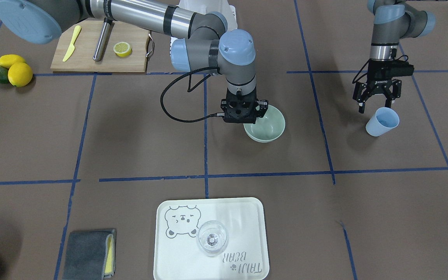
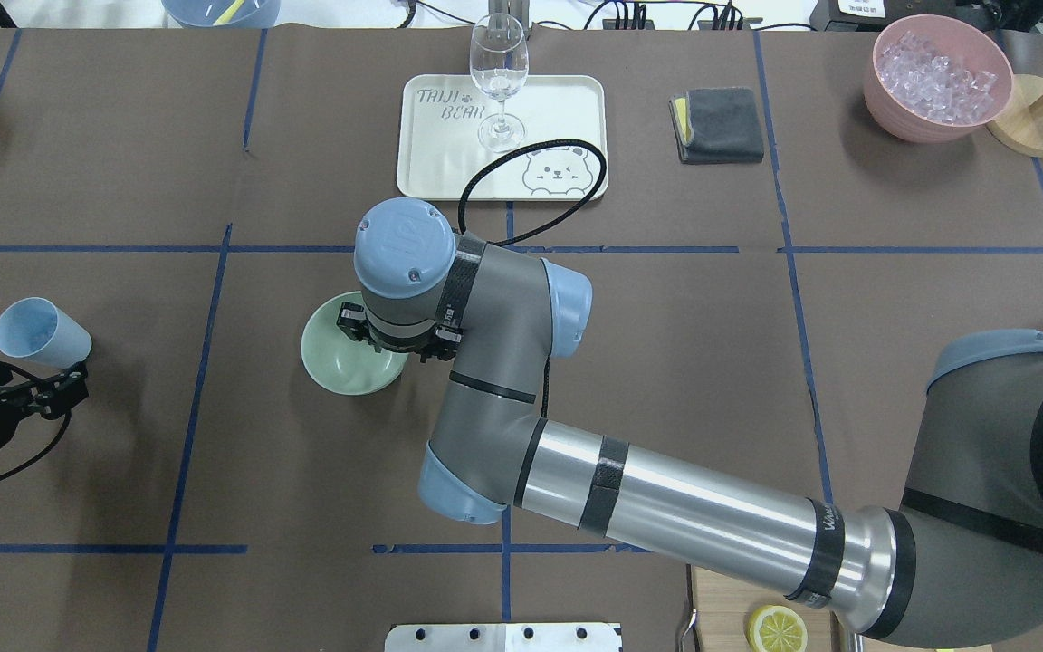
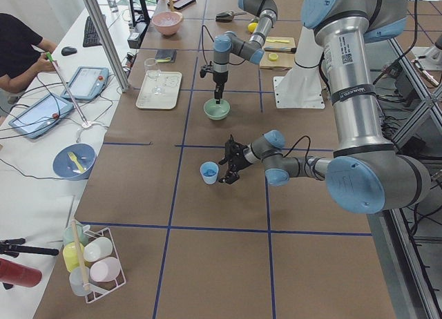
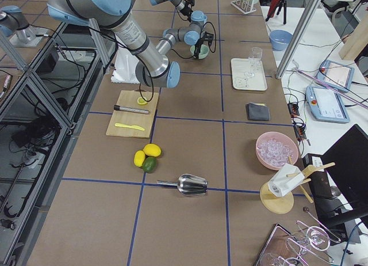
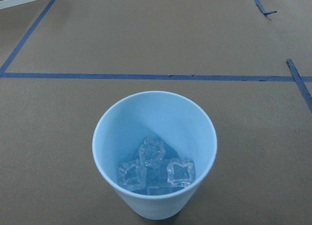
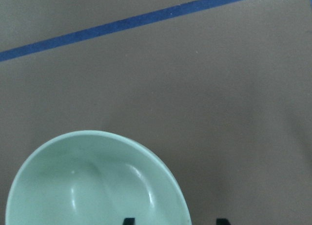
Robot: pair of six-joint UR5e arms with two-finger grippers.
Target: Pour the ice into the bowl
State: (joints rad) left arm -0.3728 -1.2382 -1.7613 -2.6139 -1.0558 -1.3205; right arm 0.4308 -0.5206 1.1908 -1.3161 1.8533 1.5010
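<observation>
The pale sage-green bowl [image 1: 268,124] stands near the table's middle and looks empty in the right wrist view [image 6: 92,186]. My right gripper [image 1: 249,118] hangs over its rim. Its two fingertips [image 6: 127,220] stand apart, one inside and one outside the rim, so it is open. The light blue cup [image 1: 381,121] stands upright on the table with a few clear ice cubes [image 5: 156,166] in it. My left gripper [image 1: 374,108] is open and empty, just behind and above the cup without touching it. In the overhead view the cup [image 2: 37,330] is at the far left and the bowl [image 2: 336,362] is left of centre.
A pink container of ice [image 2: 933,68] stands at the far corner. A white tray [image 1: 247,217] holds a wine glass [image 1: 212,238]. A grey cloth [image 1: 88,254] lies beside it. A cutting board [image 1: 91,58] with knife and lemon half, plus lemons [image 1: 20,74], lie on my right side.
</observation>
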